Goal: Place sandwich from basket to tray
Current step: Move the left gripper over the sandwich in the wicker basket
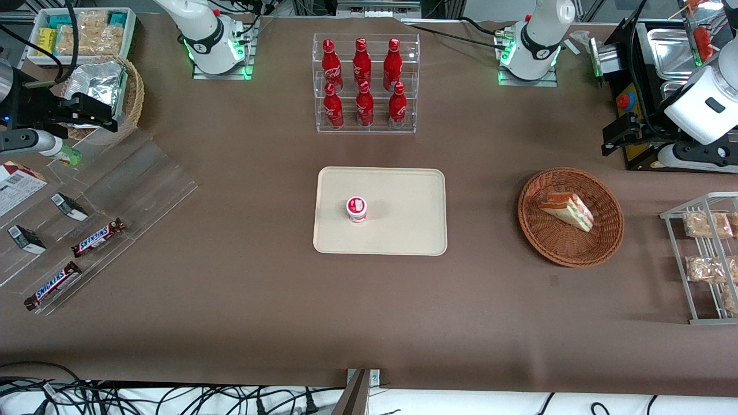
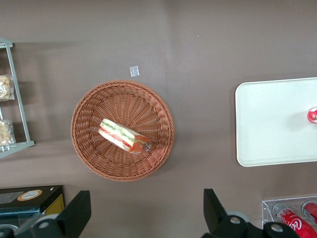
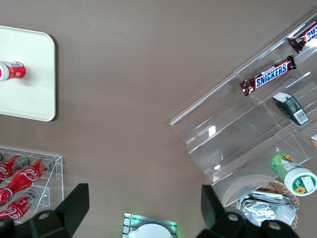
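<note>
one wrapped sandwich, white bread with red-green layers, lies in the basket; gripper spread wide above.

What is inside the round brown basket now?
Only the sandwich lies inside the basket, resting on the woven bottom. The weave directly under it is covered. The gripper, open, hangs above the table beside the basket.

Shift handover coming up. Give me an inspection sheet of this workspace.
Surface: brown table, flat.
Job's things: sandwich lying in wicker basket; tray toward the table's middle, holding a small red-and-white cup.
Clutter: cola bottles in a clear rack; chocolate bars; snack packets on a wire rack.
Claw: left claw open, above the table beside the basket, holding nothing.
Cables: bundle along the table edge nearest the front camera.
Surroundings: other robot arms along the far edge; a crate of snack packets in the far-left corner.
</note>
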You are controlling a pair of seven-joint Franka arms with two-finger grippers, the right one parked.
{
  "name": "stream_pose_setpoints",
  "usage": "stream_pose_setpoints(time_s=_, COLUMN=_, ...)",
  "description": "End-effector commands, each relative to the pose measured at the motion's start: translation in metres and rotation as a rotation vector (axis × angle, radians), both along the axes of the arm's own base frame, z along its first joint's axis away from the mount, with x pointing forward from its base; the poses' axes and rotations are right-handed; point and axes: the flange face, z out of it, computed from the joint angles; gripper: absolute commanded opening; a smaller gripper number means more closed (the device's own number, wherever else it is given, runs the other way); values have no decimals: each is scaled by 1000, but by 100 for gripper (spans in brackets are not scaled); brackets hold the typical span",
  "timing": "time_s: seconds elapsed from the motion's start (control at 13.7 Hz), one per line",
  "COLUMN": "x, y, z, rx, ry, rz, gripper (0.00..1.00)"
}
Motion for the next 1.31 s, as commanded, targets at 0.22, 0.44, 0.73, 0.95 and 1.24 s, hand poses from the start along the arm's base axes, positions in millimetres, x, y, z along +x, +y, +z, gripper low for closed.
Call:
stream_pose_setpoints(time_s=0.22, x=6, y=4, z=-1, rx=48, ry=-3, rz=-5, gripper=100)
stream_pose_setpoints(time_s=0.44, x=13, y=14, z=-35, rx=49, ry=28, rz=14, gripper=100)
stream_pose_setpoints(time_s=0.73, x=11, y=27, z=-107, rx=56, ry=12, rz=151, gripper=100)
stream_pose_setpoints(time_s=0.95, x=5, y=43, z=-156, rx=59, ry=-12, rz=276, gripper=100)
stream_pose_setpoints(time_s=1.24, x=-5, y=64, z=-209, rx=90, ry=-29, rz=408, gripper=100)
